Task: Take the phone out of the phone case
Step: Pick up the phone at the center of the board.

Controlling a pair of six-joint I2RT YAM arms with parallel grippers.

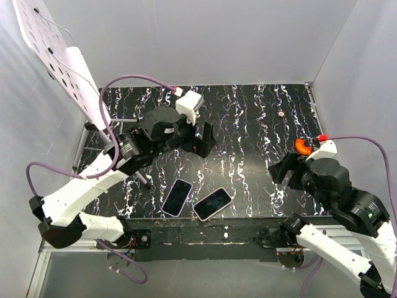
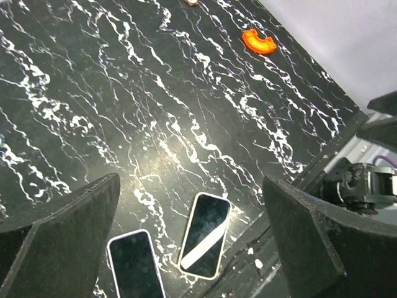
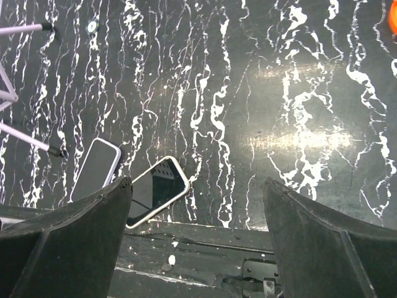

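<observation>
Top external view puts two flat, round-cornered rectangles just beside each other at the near edge of the black, white-veined marble-look table [image 1: 248, 118]. One is a pink-rimmed glossy black slab [image 1: 212, 203] and, to its left, lies a lilac-rimmed grey-blue slab [image 1: 177, 197]. The glossy one mirrors a strip of light like screen glass. The other looks duller in the right wrist view, so it may be the emptied soft case, though the pictures cannot settle that. If so, the separation looks done; if it is a second handset, everything is left. The left gripper [image 1: 203, 139] hangs over mid-table, jaws spread wide and empty. The right gripper [image 1: 280, 174], also wide and holding nothing, hovers well right of both slabs. A small orange curved plastic piece [image 1: 302, 146] lies beyond it.
</observation>
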